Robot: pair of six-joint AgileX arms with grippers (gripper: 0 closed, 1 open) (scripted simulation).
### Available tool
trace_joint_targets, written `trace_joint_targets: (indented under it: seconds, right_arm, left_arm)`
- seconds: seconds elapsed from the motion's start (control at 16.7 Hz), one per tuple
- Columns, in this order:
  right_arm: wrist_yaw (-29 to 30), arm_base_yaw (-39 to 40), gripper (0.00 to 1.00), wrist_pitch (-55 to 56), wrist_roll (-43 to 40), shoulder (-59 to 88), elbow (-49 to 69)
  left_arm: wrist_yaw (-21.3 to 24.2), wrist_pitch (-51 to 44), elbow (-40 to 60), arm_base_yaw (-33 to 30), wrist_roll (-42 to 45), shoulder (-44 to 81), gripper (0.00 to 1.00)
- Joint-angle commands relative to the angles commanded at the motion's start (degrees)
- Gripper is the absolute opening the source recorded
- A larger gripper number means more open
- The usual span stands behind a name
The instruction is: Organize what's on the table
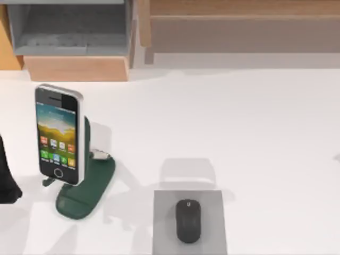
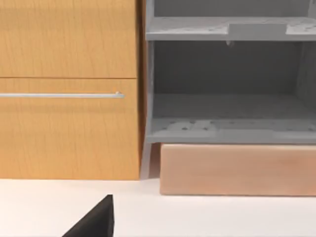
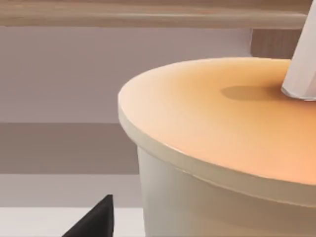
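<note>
On the left of the white table (image 1: 239, 122) a smartphone (image 1: 58, 135) with a lit screen stands upright in a dark green stand (image 1: 87, 186). A black mouse (image 1: 188, 220) lies on a grey mouse pad (image 1: 212, 204) at the front middle. My left arm (image 1: 6, 178) is a dark shape at the table's left edge, beside the phone. A black part of my left gripper (image 2: 94, 222) faces the shelf unit. Very close to a black part of my right gripper (image 3: 94, 219) stands a cream cup (image 3: 207, 197) with an orange lid (image 3: 222, 118) and a white straw (image 3: 303, 64).
A wooden and grey shelf unit (image 1: 74, 37) runs along the back of the table, with an open grey compartment (image 2: 227, 98) and a wooden drawer front (image 2: 64, 128) with a metal handle. Bare tabletop lies to the right of the mouse pad.
</note>
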Motion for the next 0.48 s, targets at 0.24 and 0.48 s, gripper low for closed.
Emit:
trace_joint_targets:
  seconds: [0.24, 0.48]
  right_arm:
    - [1.00, 0.98, 1.00, -1.41, -0.01, 0.59, 1.97]
    - [1.00, 0.98, 0.85, -1.41, -0.01, 0.59, 1.97]
  left_arm:
    - [0.00, 0.00, 0.00, 0.00, 0.00, 0.00, 1.00]
    - [0.00, 0.00, 0.00, 0.00, 0.00, 0.00, 1.00]
